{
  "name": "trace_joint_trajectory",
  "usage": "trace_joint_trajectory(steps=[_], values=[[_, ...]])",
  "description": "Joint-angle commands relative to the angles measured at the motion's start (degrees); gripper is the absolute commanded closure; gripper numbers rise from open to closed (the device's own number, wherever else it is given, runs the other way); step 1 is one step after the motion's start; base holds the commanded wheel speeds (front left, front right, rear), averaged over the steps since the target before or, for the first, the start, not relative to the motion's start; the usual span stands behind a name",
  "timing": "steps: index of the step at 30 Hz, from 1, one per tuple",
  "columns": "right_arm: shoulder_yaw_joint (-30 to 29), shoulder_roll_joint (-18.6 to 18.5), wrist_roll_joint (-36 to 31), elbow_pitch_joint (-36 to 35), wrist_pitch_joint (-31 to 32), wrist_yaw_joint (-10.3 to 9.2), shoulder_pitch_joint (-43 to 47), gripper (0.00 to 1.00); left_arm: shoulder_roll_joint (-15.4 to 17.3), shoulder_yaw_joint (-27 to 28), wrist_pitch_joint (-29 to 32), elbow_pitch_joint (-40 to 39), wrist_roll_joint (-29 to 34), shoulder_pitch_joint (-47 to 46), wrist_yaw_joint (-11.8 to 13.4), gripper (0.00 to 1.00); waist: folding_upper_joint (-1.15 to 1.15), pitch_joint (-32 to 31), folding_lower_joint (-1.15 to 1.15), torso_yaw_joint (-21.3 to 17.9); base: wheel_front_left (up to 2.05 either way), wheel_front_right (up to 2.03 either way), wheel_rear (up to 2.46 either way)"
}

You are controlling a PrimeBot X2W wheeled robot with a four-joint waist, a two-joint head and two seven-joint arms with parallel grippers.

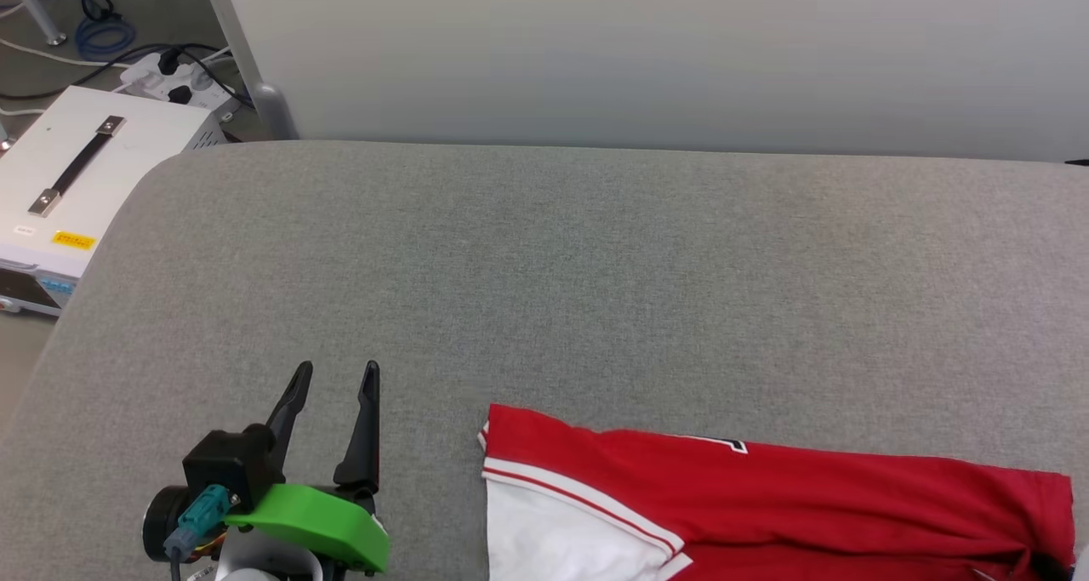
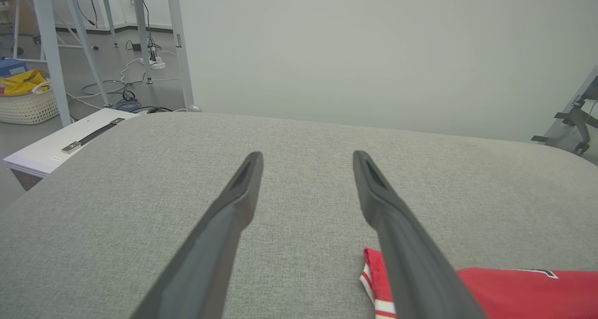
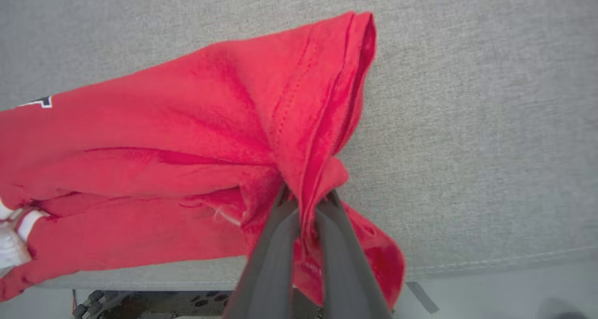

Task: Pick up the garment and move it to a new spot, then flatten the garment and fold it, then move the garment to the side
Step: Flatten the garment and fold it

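Head view: the red garment point(image 1: 766, 496) lies at lower right on the grey bench point(image 1: 544, 266); the left pincer point(image 1: 338, 367), lower left, stands released. Left wrist view: its fingers spread above the bench, with the garment at lower right. Right wrist view: the right pincer point(image 3: 306, 200), lower centre, is clenched on the garment's bunched red cloth.

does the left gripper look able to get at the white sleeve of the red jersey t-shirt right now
Probably yes. The left gripper stands open over the bare grey padded surface, and the red jersey T-shirt's white sleeve lies flat beside it, nothing between. The right gripper grips its far end.
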Motion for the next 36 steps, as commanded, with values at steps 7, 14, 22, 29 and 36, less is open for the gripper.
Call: trace_joint_trajectory(steps=[7, 14, 22, 29, 36], values=[[-3.3, 6.3, 10.6, -2.7, 8.2, -0.03, -2.6, 1.0, 0.1, -0.3, 0.1, 0.3, 0.2, 0.7, 0.4, 0.0, 0.0, -0.8, 0.0, -0.3, 0.0, 0.0, 0.0], [-2.2, 10.8, 27.0, -5.4, 17.4, -0.03, -4.2, 1.0, 0.3, -0.8, 0.6, 0.2, 0.3, 0.0, 0.3, 0.0, 0.0, -0.7, 0.0, 0.6, 0.0, 0.0, 0.0], [11.8, 11.1, 44.1, -0.4, 11.3, -0.03, -6.5, 1.0, 0.3, -1.3, 1.2, -0.2, 0.6, -1.7, 0.0, 0.0, 0.0, 0.3, 0.0, 3.4, 0.0, 0.0, 0.0], [29.2, 11.1, 46.4, 6.6, 0.4, -0.03, -13.5, 1.0, -1.1, -2.4, 1.1, 0.2, 1.4, -5.9, -1.4, 0.0, 0.0, 4.8, 0.0, 7.7, 0.0, 0.0, 0.0], [35.9, 11.1, 43.9, 14.0, -3.8, -0.03, -16.8, 1.0, -2.7, -2.3, 0.3, 1.7, 1.8, -8.1, -2.4, 0.0, 0.0, 8.0, 0.0, 9.3, 0.0, 0.0, 0.0]])
